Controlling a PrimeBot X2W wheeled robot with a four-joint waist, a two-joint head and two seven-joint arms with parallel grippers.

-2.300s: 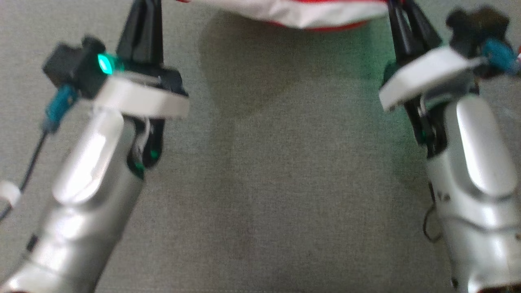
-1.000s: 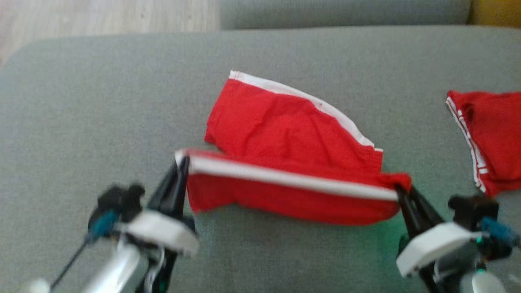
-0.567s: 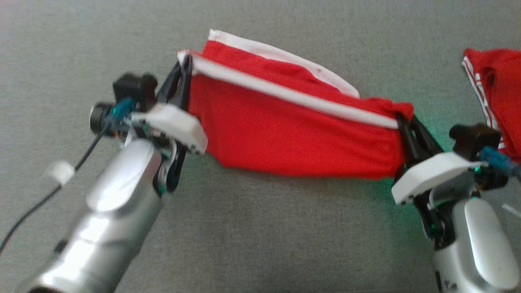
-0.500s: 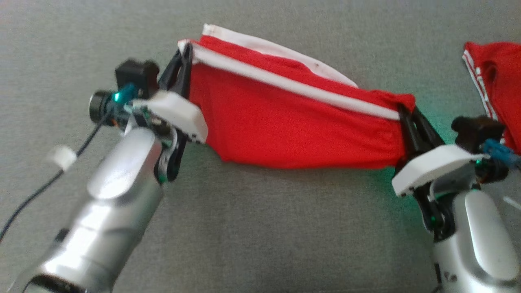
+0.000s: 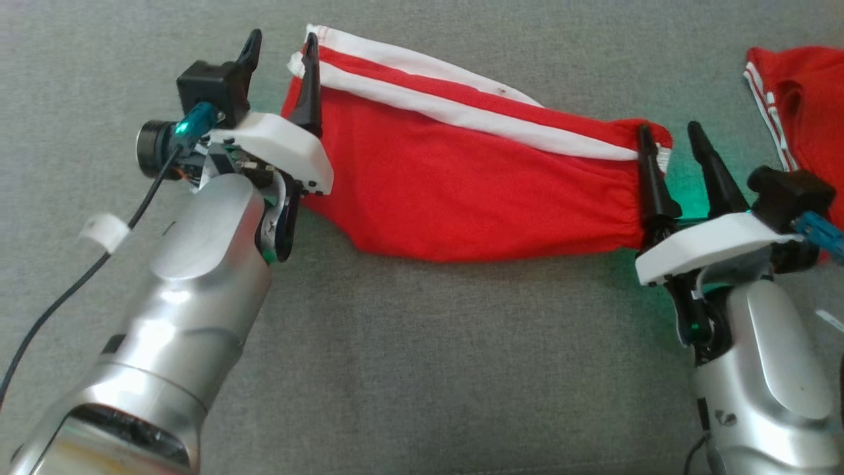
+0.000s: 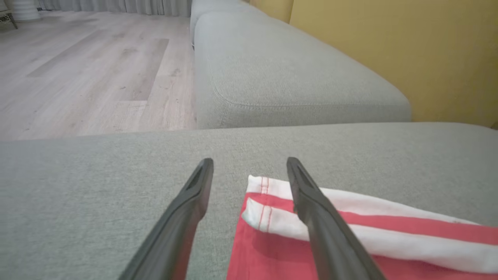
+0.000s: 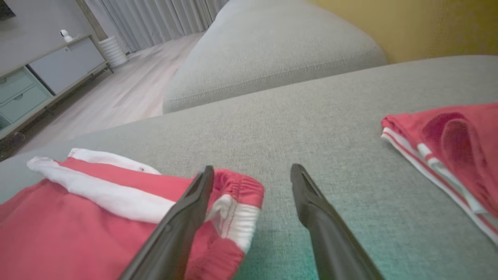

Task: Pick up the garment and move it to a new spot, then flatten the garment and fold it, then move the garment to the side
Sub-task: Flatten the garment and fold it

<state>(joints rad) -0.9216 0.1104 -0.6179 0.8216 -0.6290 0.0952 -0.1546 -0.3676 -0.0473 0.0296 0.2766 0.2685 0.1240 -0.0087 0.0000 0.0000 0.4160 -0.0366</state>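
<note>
Now the red garment lies folded on the grey sofa. The left gripper is wide open at its left end, holding nothing. The right gripper is wide open at its right end, holding nothing. Another red cloth lies off to the right

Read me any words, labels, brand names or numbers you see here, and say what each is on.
No text can be read.
Red shorts: white stripes, no lettering.
Second red garment: striped edge, no print.
Small dark mark on the right forearm: too small to read.
</note>
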